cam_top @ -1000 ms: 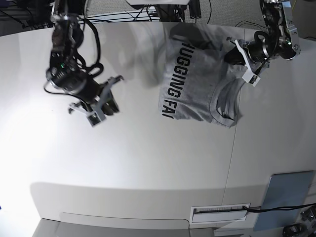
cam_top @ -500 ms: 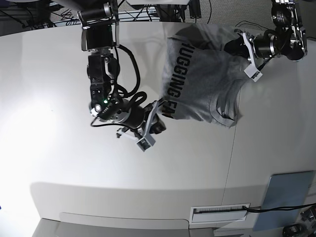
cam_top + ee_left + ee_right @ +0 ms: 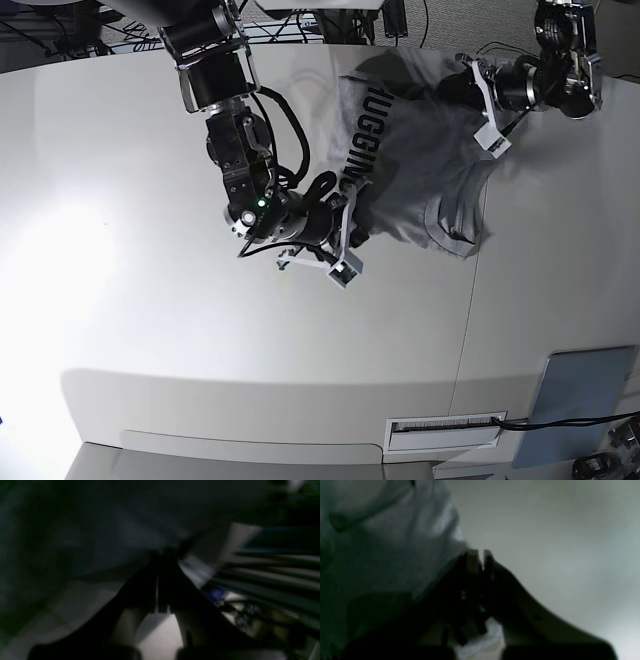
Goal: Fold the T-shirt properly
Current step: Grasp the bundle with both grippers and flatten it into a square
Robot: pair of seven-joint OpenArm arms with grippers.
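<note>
**Tee: both grippers now on the cloth**

Tee (image 3: 415, 165) sits at the far side of the table (image 3: 200, 330), rumpled, black lettering up, collar toward the right. And look at the right gripper (image 3: 348, 228): a second ago it hung well off to the side over bare table, half a second ago it was closing in, and now it has swept right onto the lettered edge, covering the last letters of the print. In its own wrist view the right gripper (image 3: 480, 555) has its fingers pressed almost together at the very border of the grey cloth; whether fabric is actually caught between them is too blurred to call. Over at the far corner, the left gripper (image 3: 480, 95) has nudged inward along the cloth near the sleeve. Its wrist view is dark and smeared, the left gripper (image 3: 165, 555) showing fingers drawn close with fabric looming right at the tips, so a pinch looks likely there, but I cannot confirm it. My read: two holds are being set up, and the first fold is not yet made.
</note>
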